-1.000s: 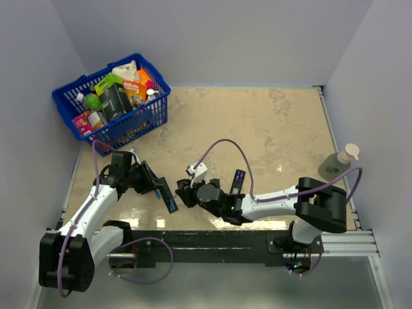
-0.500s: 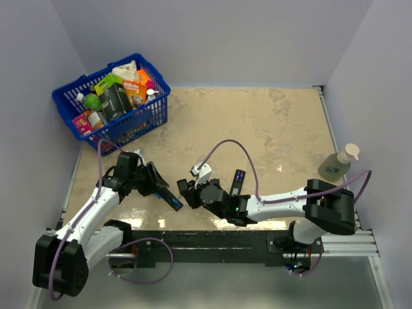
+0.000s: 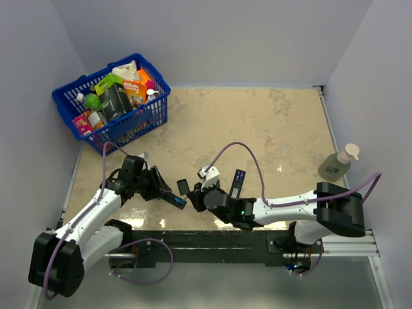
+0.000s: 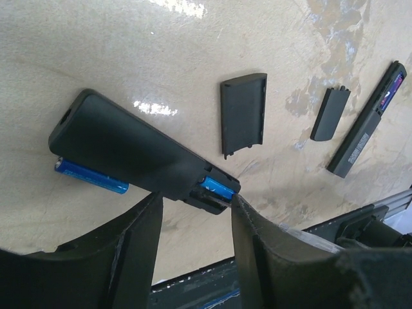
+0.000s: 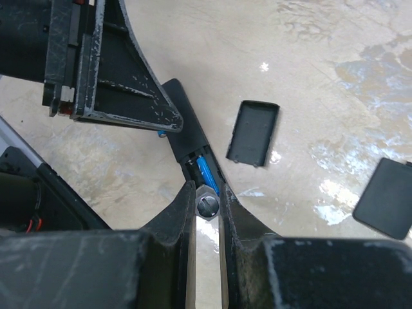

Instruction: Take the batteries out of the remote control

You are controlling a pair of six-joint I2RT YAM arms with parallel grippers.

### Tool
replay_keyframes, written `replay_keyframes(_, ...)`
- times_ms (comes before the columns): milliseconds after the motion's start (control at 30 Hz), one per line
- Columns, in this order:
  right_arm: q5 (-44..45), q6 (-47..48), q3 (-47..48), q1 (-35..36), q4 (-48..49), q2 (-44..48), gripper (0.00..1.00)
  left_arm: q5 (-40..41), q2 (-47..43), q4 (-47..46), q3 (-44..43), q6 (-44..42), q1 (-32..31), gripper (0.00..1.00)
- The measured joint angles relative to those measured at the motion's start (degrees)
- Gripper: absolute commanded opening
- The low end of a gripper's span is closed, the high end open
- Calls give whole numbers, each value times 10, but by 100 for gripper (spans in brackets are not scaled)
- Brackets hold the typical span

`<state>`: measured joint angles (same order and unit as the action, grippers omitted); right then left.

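Fingers (image 5: 175, 225) of the right gripper (image 5: 207, 192) pinch a silvery round piece (image 5: 207, 206) we cannot identify at the remote control's (image 4: 129, 145) open bay with one blue battery (image 4: 215, 187) inside; left gripper (image 4: 197, 199) straddles that end, grip unclear to us, second battery (image 4: 90, 175) alongside.

A slim black remote control (image 4: 129, 151) is shown at the near left of the table, its battery bay open at one end. One bright blue battery (image 4: 217, 187) is seated in that bay. A second battery (image 4: 90, 176), also blue, is seen along the remote's long edge, partly hidden beneath it.
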<state>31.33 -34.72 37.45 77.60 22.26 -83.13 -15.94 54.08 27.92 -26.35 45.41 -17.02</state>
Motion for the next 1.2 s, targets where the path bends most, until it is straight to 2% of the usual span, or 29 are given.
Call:
replay_keyframes(433,33,-42,-23,12,-42,41,0,32,2,-7,15,31,-66,51)
replay_keyframes(567,41,-52,-25,15,-58,50,0,47,3,-6,18,42,-92,43)
replay_keyframes(800,54,-77,-39,18,-73,69,0,75,0,-4,19,59,-119,22)
replay_keyframes(1200,71,-106,-55,26,-115,109,0,89,13,-9,38,81,-160,14)
